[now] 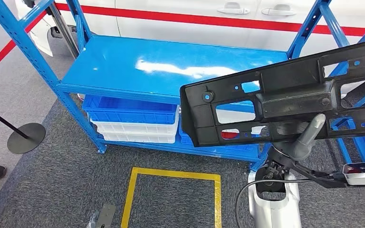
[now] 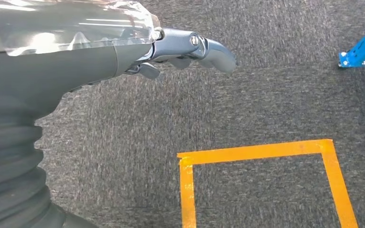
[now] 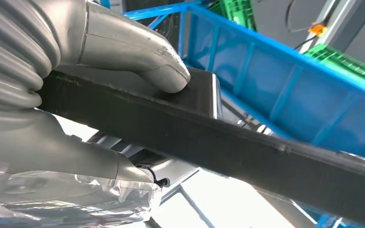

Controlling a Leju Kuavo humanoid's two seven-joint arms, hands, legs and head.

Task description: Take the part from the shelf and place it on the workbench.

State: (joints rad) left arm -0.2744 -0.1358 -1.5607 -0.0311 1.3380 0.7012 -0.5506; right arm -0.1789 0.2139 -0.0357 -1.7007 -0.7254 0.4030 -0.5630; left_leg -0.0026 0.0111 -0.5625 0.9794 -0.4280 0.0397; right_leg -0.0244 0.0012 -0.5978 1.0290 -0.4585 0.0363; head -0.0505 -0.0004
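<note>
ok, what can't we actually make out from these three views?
- Black part: its far end is cut off by the head view's right edge.
- Right hand: in the head view the part hides most of it; fingers under the part are only partly visible in the right wrist view.
- Workbench: cannot be placed from these pictures.
- Bins under the blue shelf: contents hidden by the shelf board.

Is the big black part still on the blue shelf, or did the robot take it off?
Off. The right hand grips the black part and holds it up in front of the blue shelf.
</note>
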